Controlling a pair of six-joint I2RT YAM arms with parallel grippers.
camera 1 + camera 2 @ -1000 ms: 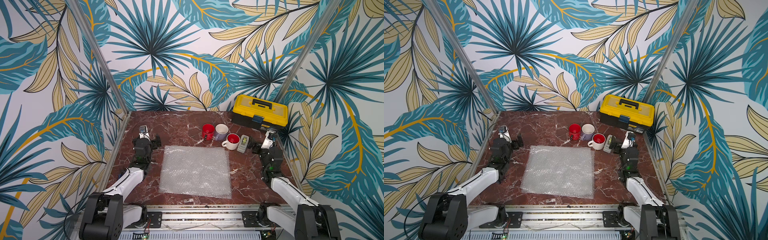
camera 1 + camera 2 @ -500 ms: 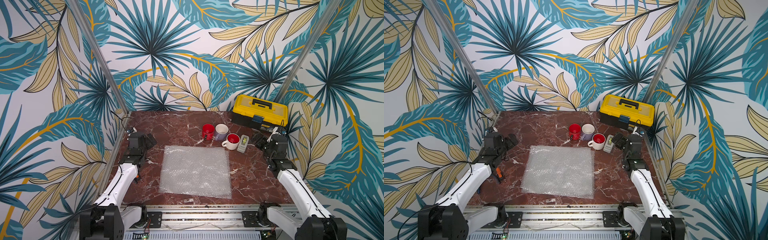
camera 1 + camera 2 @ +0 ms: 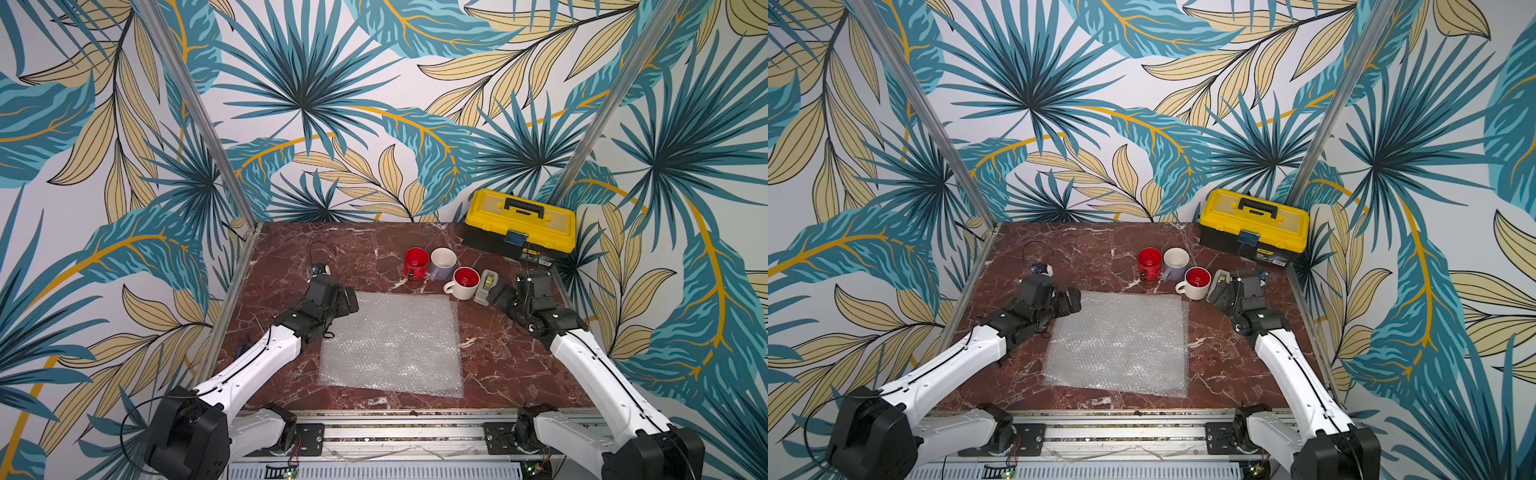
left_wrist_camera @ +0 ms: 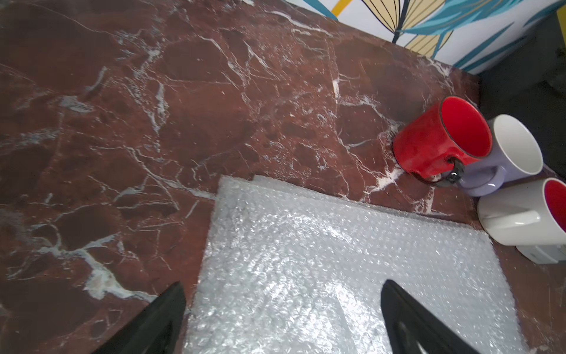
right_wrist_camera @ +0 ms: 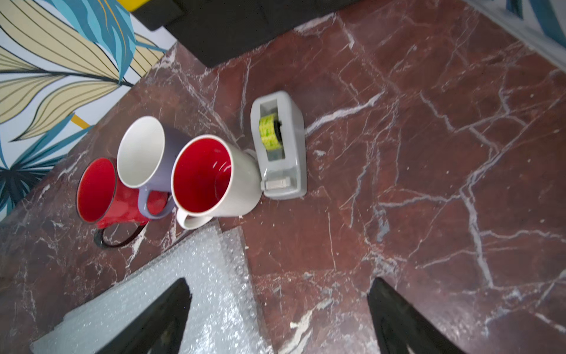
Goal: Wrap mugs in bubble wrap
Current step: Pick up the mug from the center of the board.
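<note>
The bubble wrap (image 3: 390,345) lies flat in the middle of the table (image 3: 291,249). It is roughly square, with no clear long axis, and its edges run nearly parallel to the table's; the left wrist view shows stepped edges at a corner, so more than one sheet is stacked. Beyond its far edge three mugs stand upright, mouths up, in a close row. The red mug (image 3: 416,264) turns its handle toward the sheet, as does the lavender mug (image 3: 442,266) beside it. The white mug (image 3: 465,282) points its handle to the left and stands against the tape dispenser (image 3: 484,286). The left tool (image 4: 283,286) hangs over the sheet's far left corner, fingers wide apart and empty. The right tool (image 5: 280,282), also spread and empty, is just right of the dispenser.
</note>
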